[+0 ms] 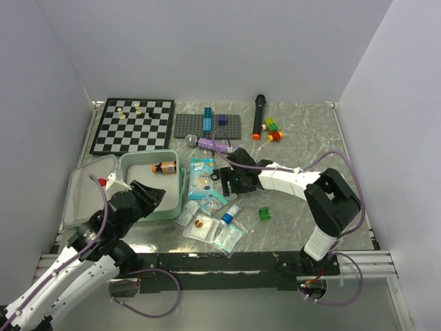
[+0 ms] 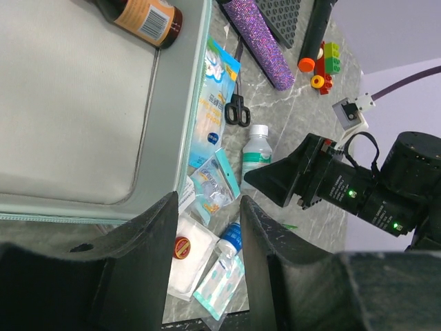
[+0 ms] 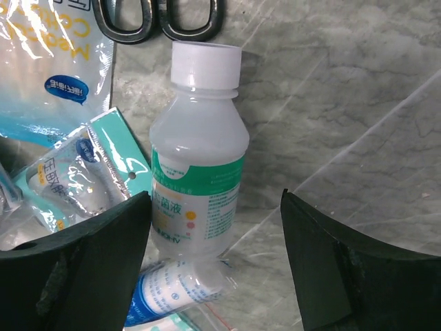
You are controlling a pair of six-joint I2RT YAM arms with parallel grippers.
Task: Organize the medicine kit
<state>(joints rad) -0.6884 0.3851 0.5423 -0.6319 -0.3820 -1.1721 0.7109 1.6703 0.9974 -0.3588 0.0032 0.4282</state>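
Observation:
The mint-green medicine kit (image 1: 81, 181) lies open at the left, both grey-lined halves up. A brown bottle (image 1: 165, 167) lies in its right half, also in the left wrist view (image 2: 141, 15). My left gripper (image 1: 150, 196) is open and empty above the kit's front rim (image 2: 208, 201). My right gripper (image 1: 231, 183) is open, low over the loose supplies. A white bottle with a green label (image 3: 200, 179) lies between its jaws (image 3: 213, 200), nearer the left finger. A blue tube lies just below the bottle.
Beside the kit lie a blue pack (image 1: 201, 178), scissors (image 2: 238, 110), a gauze packet with a red disc (image 1: 201, 225), a plaster packet (image 1: 229, 236) and a green brick (image 1: 264, 214). At the back are a chessboard (image 1: 133, 125), a grey studded plate (image 1: 207, 125) and a black microphone (image 1: 259, 114).

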